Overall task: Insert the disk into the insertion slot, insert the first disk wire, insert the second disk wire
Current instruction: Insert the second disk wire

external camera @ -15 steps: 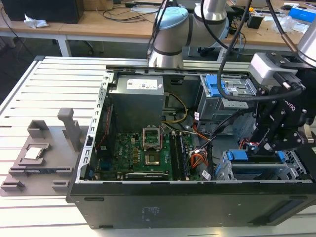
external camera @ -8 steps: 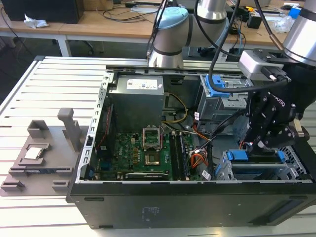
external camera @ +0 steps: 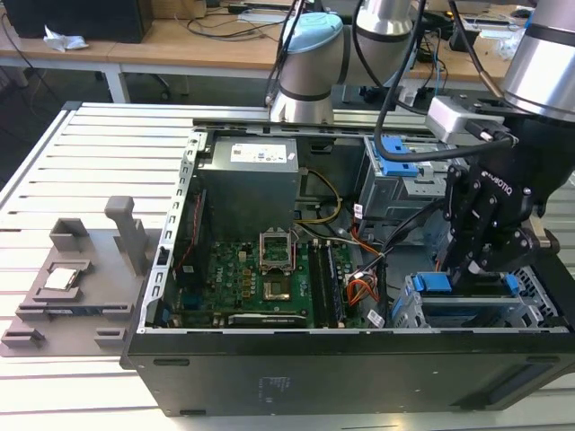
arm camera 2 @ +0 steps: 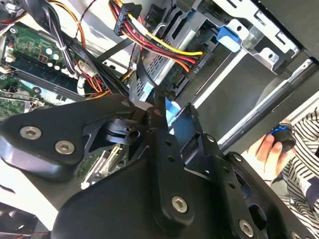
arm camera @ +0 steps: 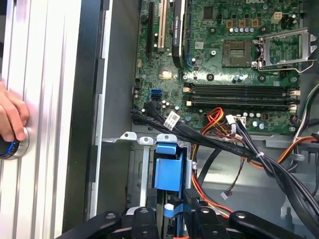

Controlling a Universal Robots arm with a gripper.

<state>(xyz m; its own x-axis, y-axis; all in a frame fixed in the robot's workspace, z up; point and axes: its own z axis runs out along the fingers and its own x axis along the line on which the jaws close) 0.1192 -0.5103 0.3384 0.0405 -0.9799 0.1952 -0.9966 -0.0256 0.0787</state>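
Silver slatted bench (external camera: 54,171) is carrying the black computer case (external camera: 341,368); the disk (external camera: 467,310) is sitting in the insertion slot (external camera: 409,314), and the gripper (external camera: 473,269) fingers are part open.

The open computer case (external camera: 341,359) lies on the slatted table (external camera: 90,162), with a fixture tray (external camera: 72,287) beside it on the exterior view's left. Inside, the motherboard (external camera: 260,278) sits in the middle — the power supply (external camera: 247,180) behind it, the insertion slot (external camera: 476,314) at the exterior view's right. The gripper (external camera: 472,260) hangs just above that slot, where the disk (external camera: 467,287) sits.
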